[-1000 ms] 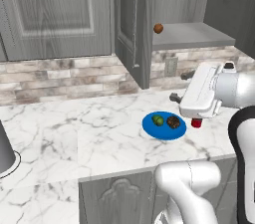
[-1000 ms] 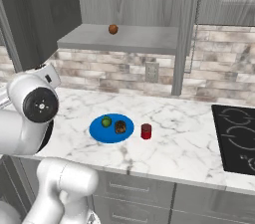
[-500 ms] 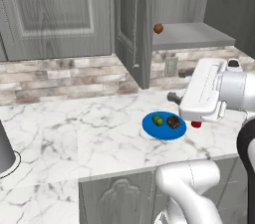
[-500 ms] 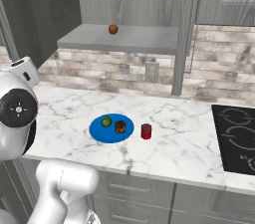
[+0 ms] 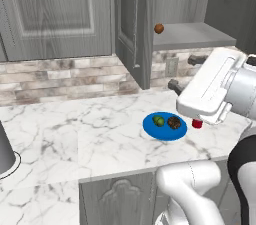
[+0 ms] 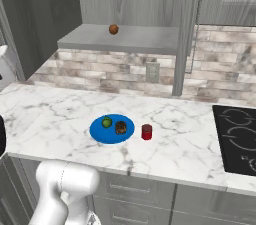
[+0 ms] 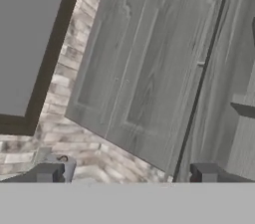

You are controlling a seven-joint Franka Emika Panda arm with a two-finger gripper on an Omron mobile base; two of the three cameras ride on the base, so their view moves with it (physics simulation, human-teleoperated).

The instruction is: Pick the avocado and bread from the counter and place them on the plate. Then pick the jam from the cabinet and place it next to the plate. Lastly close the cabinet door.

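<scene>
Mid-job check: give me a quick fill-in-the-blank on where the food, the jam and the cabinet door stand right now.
1. The avocado and bread both lie on the blue ____.
2. The red jam stands on the counter, just beside the plate's ____.
3. The cabinet door is still ____.
4. The gripper faces that door with jaws ____.

Missing words: plate; rim; open; open

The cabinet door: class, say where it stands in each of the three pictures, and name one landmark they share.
Left base view: cabinet door hangs open, upper centre, edge-on.
Right base view: at the far left edge.
Hand view: tilted panel right of centre.
Shared landmark: the brick backsplash behind it.
</scene>
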